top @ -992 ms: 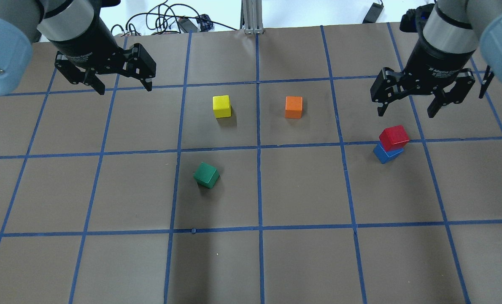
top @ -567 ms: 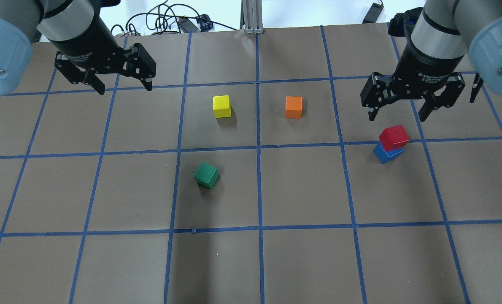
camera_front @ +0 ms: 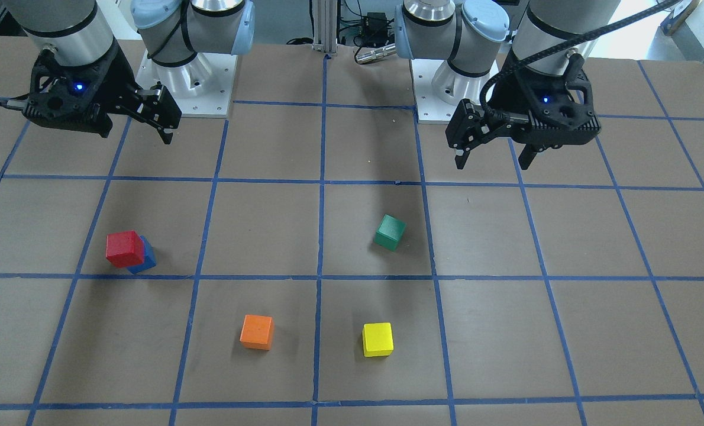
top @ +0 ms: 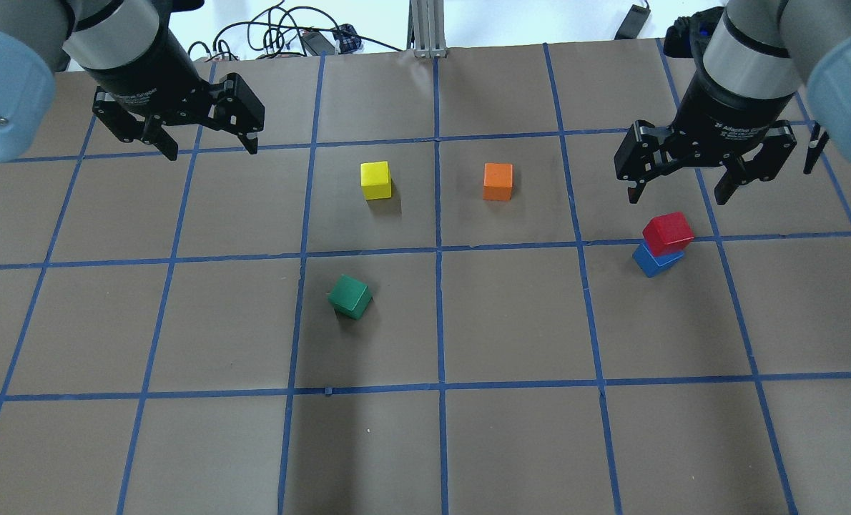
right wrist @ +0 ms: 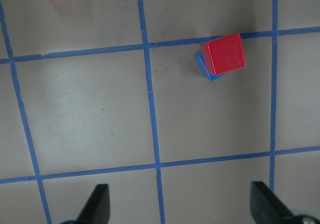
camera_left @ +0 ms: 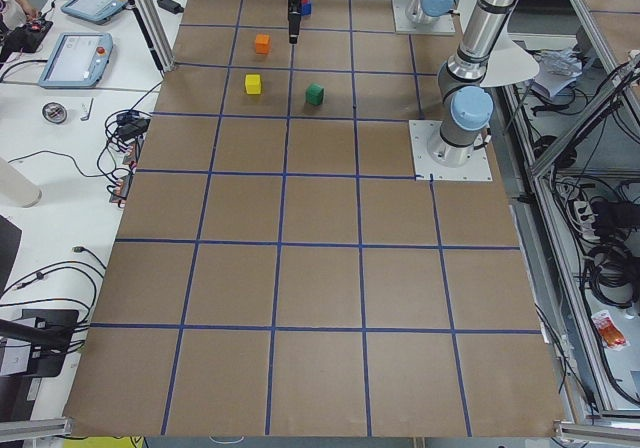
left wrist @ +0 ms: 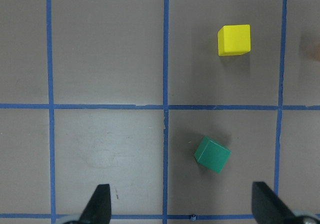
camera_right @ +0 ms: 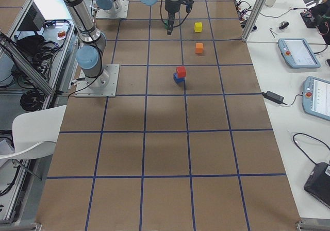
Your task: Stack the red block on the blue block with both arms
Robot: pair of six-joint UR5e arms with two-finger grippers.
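The red block [top: 668, 232] sits on top of the blue block [top: 653, 263], turned and slightly offset, at the table's right side. The stack also shows in the front view, red block [camera_front: 124, 248] on blue block [camera_front: 147, 255], and in the right wrist view, red block [right wrist: 223, 54] over blue block [right wrist: 204, 69]. My right gripper [top: 677, 193] is open and empty, raised just behind the stack and not touching it. My left gripper [top: 212, 150] is open and empty at the far left, well away from the stack.
A yellow cube [top: 376, 180] and an orange cube [top: 498, 182] stand near the table's middle. A green cube [top: 350, 297] lies turned, closer to me. Cables [top: 282, 36] and a metal post [top: 425, 28] are at the far edge.
My right gripper has shifted slightly to the left and closer to me while staying open. The stack, the other cubes and my left arm have not moved.
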